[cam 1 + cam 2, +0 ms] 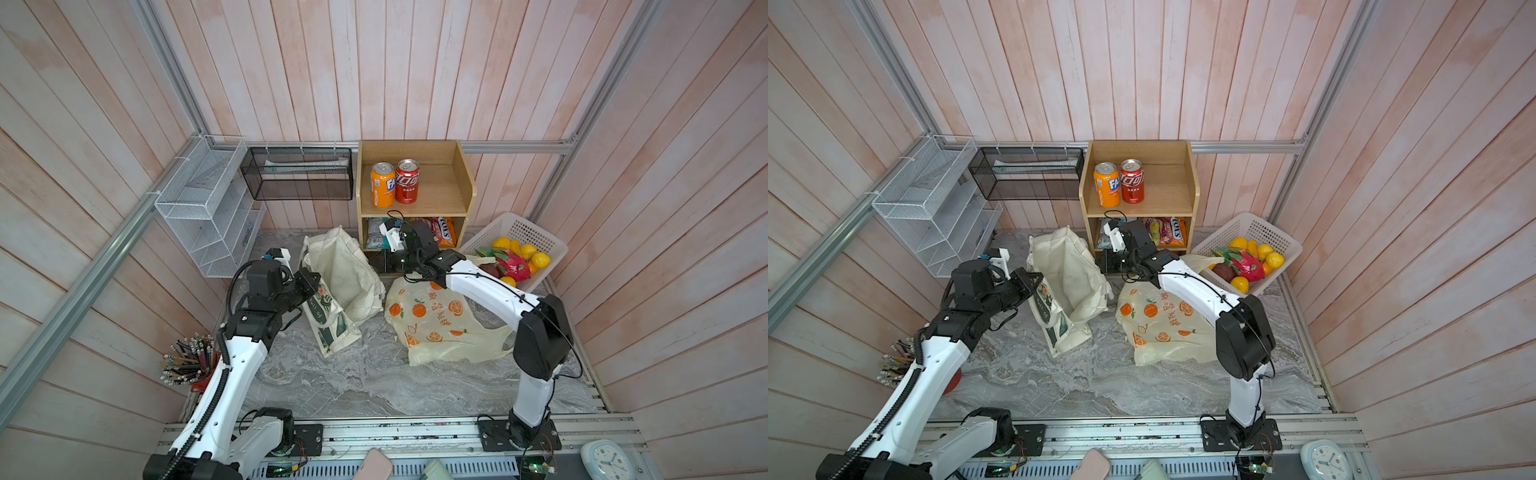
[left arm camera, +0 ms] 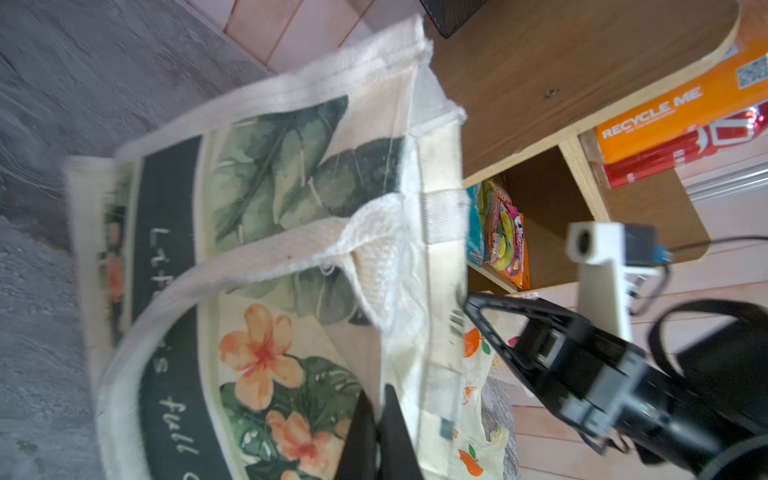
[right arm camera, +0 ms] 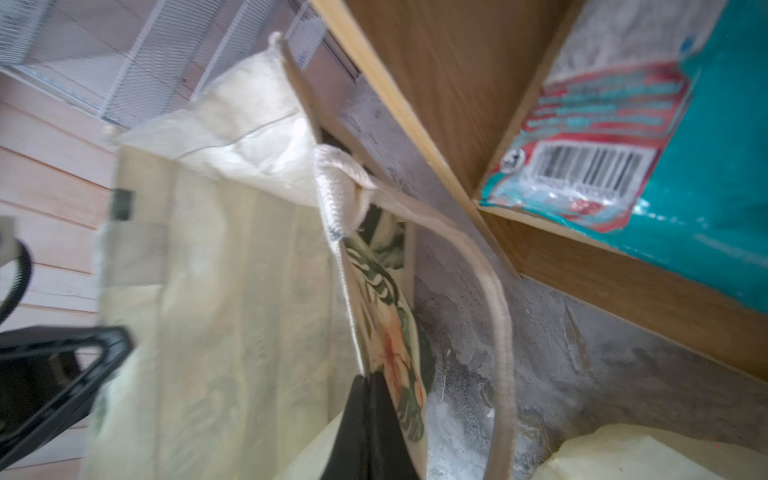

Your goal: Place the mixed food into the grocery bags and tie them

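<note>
Left hand pinched shut on tote rim at 9 o'clock; right hand pinched shut on rim at 2 o'clock. At 3 o'clock, plastic bag. At 12 o'clock, red can on upper shelf, teal packet below.

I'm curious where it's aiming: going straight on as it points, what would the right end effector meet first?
The canvas tote: the right end effector is shut on its rim; depth beyond is unclear.
</note>
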Controlling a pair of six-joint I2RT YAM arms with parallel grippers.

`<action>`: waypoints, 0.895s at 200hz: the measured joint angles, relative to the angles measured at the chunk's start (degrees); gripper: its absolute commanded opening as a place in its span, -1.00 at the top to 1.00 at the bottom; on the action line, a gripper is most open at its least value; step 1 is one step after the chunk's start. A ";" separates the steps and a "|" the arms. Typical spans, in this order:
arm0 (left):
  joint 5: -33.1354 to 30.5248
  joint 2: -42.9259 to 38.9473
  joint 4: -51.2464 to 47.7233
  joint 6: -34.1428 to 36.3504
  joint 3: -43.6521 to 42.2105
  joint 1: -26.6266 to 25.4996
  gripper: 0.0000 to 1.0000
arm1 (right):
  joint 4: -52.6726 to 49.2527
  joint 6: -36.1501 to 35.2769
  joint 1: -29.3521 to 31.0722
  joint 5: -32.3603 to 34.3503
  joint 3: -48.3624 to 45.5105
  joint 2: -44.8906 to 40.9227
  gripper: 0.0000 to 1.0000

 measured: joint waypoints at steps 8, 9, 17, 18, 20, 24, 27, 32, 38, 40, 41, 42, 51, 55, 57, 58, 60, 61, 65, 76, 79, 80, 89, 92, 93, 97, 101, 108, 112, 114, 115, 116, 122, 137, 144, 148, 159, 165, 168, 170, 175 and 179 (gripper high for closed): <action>0.00 0.70 -0.37 0.81 1.03 0.81 1.00 | 0.13 0.02 1.09 0.85 0.00 -2.16 1.00; 0.00 0.76 -0.39 0.90 1.14 0.87 1.00 | 0.13 0.02 1.18 0.90 0.00 -2.32 1.00; 0.00 1.51 -0.61 1.75 2.14 1.51 1.00 | 0.44 0.22 2.14 1.33 0.00 -4.09 1.00; 0.00 1.57 -0.61 1.81 2.21 1.53 1.00 | 0.52 0.22 2.32 1.36 0.00 -4.37 1.00; -0.02 1.79 -0.70 2.05 2.47 1.64 1.00 | 0.68 0.33 2.56 1.42 -0.02 -4.76 1.00; 0.00 2.14 -0.81 2.43 2.93 1.81 0.97 | 0.96 0.44 2.99 1.51 -0.07 -5.40 1.00; 0.00 2.45 -0.85 2.82 3.26 1.90 0.87 | 1.22 0.50 3.28 1.55 -0.15 -5.79 1.00; 0.02 2.82 -0.87 3.37 3.76 1.90 0.64 | 1.66 0.74 3.65 1.62 -0.35 -6.27 1.00; 0.11 3.19 -0.94 3.82 4.24 1.90 0.41 | 2.47 1.11 3.98 1.64 -0.79 -6.75 1.00; 0.11 3.32 -0.96 4.42 4.37 1.90 0.35 | 2.73 1.29 4.04 1.68 -0.98 -6.86 1.00; 0.20 3.41 -0.90 4.33 4.48 1.90 0.31 | 2.93 1.40 4.09 1.70 -1.11 -6.93 1.00; 0.17 3.43 -0.87 4.26 4.52 1.90 0.28 | 2.97 1.42 4.11 1.73 -1.20 -6.97 1.00; 0.26 3.78 -0.85 4.87 5.01 1.90 0.01 | 3.85 1.92 4.17 1.77 -2.29 -7.13 1.00; 0.39 3.78 -0.85 5.29 5.05 1.90 -0.08 | 4.22 2.19 4.17 1.86 -2.89 -7.13 1.00; 0.42 3.78 -0.87 5.18 5.07 1.90 -0.12 | 4.28 2.25 4.15 1.92 -3.19 -7.10 1.00; 0.39 3.78 -0.96 5.62 5.07 1.90 -0.14 | 4.37 2.40 4.15 1.95 -3.41 -7.10 1.00; 0.39 3.78 -0.98 5.81 5.07 1.90 -0.17 | 4.48 2.60 4.15 2.05 -3.76 -7.10 1.00; 0.39 3.76 -0.96 5.73 5.07 1.90 -0.18 | 4.55 2.69 4.15 2.10 -3.89 -7.08 1.00; 0.39 3.74 -1.14 6.10 5.07 1.90 -0.22 | 4.59 2.89 4.15 2.21 -4.68 -7.04 1.00; 0.24 3.56 -1.53 6.38 5.07 1.90 -0.32 | 4.55 3.45 4.09 2.45 -6.36 -6.88 1.00; 0.22 3.52 -1.66 6.84 5.07 1.90 -0.33 | 4.55 3.50 4.09 2.54 -6.80 -6.82 1.00; 0.11 3.48 -1.70 7.02 5.07 1.90 -0.34 | 4.52 3.52 4.09 2.54 -6.88 -6.80 1.00; -0.13 3.15 -2.21 7.34 5.05 1.90 -0.39 | 4.52 4.02 4.11 2.60 -7.78 -6.60 1.00; -0.20 3.02 -2.49 7.54 5.05 1.90 -0.40 | 4.55 4.09 4.11 2.60 -8.07 -6.56 1.00; -0.26 2.97 -2.54 7.61 5.05 1.90 -0.41 | 4.55 4.11 4.11 2.60 -8.11 -6.56 1.00; -0.50 2.71 -2.80 7.67 5.03 1.90 -0.43 | 4.57 4.35 4.11 2.60 -8.41 -6.56 1.00; -0.79 2.40 -3.13 8.02 5.03 1.90 -0.44 | 4.55 4.37 4.11 2.62 -8.66 -6.56 1.00; -1.22 1.77 -3.63 8.20 4.98 1.90 -0.47 | 4.66 4.52 4.11 2.62 -8.94 -6.56 1.00; -1.42 1.44 -3.91 8.26 4.98 1.90 -0.47 | 4.74 4.57 4.11 2.64 -9.09 -6.56 1.00; -1.57 1.25 -4.04 8.39 4.98 1.90 -0.48 | 4.81 4.59 4.11 2.64 -9.18 -6.56 1.00; -1.55 1.18 -4.04 8.37 4.98 1.90 -0.48 | 4.83 4.59 4.11 2.64 -9.22 -6.56 1.00; -1.60 1.05 -4.15 8.35 4.98 1.90 -0.48 | 4.85 4.61 4.11 2.64 -9.22 -6.56 1.00; -1.84 0.52 -4.42 8.41 4.98 1.90 -0.49 | 4.90 4.70 4.11 2.84 -9.33 -6.56 1.00; -2.10 -0.35 -4.63 8.41 4.98 1.90 -0.50 | 4.87 4.68 4.07 3.76 -9.44 -6.58 0.61; -2.21 -0.52 -4.63 8.37 4.98 1.90 -0.51 | 4.87 4.61 3.98 4.20 -9.44 -6.60 0.35; -2.21 -0.52 -4.66 8.35 4.98 1.88 -0.50 | 4.81 4.57 3.80 4.50 -9.44 -6.62 0.21; -2.25 -0.31 -4.66 8.15 5.01 1.75 -0.51 | 4.50 4.07 3.19 5.20 -9.44 -6.69 -0.10; -2.49 -0.11 -4.63 8.07 5.01 1.57 -0.51 | 4.42 3.58 2.71 5.55 -9.44 -6.73 -0.19; -2.64 0.11 -4.66 7.91 5.03 1.38 -0.51 | 4.26 3.78 2.25 5.77 -9.44 -6.73 -0.23; -2.75 0.22 -4.66 7.82 5.05 1.29 -0.51 | 4.26 3.23 2.05 5.88 -9.44 -6.75 -0.24; -3.08 0.63 -4.68 7.63 5.16 0.85 -0.50 | 4.04 3.30 1.38 6.12 -9.44 -6.75 -0.27; -3.13 1.05 -4.68 7.48 5.27 0.44 -0.50 | 4.04 3.04 0.90 6.25 -9.44 -6.75 -0.28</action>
